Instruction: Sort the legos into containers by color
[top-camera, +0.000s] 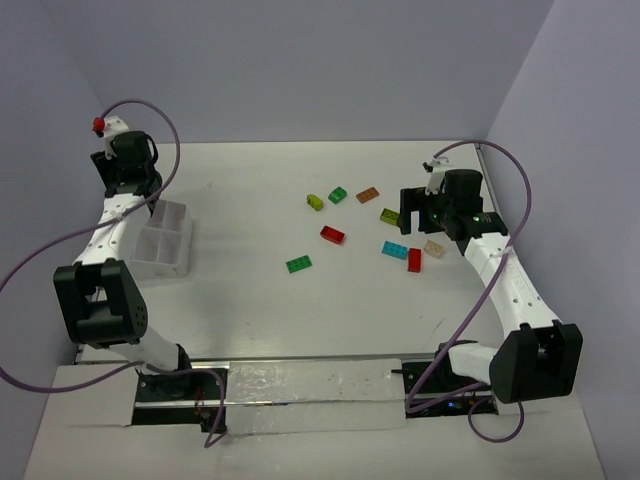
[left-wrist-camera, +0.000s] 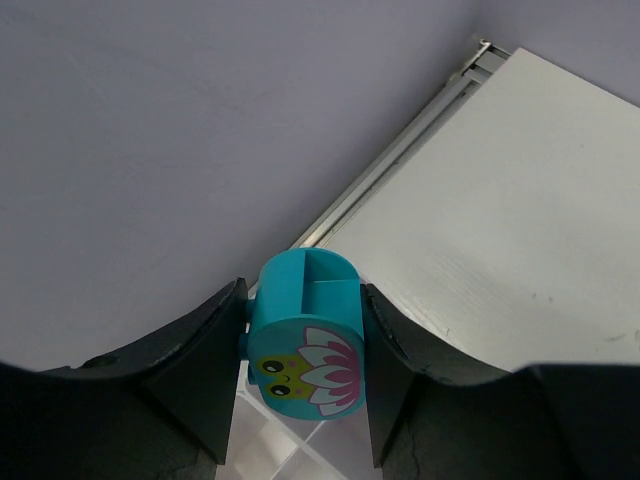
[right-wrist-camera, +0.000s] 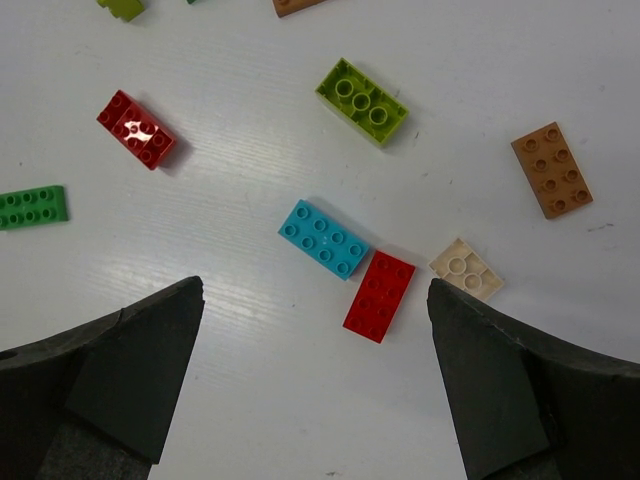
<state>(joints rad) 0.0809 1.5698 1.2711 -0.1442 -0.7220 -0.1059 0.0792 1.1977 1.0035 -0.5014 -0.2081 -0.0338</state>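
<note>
Left hand (left-wrist-camera: 303, 298) grips teal piece (left-wrist-camera: 305, 350), perhaps lego, over half-hidden container (top-camera: 170, 246).

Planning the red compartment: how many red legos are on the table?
2. One red lego lies mid-table; the other sits beside the blue brick, farther right. The left arm hides part of the box.

A robot lab, white table (top-camera: 240, 310) with plain pale walls (top-camera: 300, 70) close around it, left arm (top-camera: 112, 232) and right arm (top-camera: 510, 285) bolted at the near edge, purple cables (top-camera: 177, 150) looping, legos (top-camera: 332, 234) scattered.
</note>
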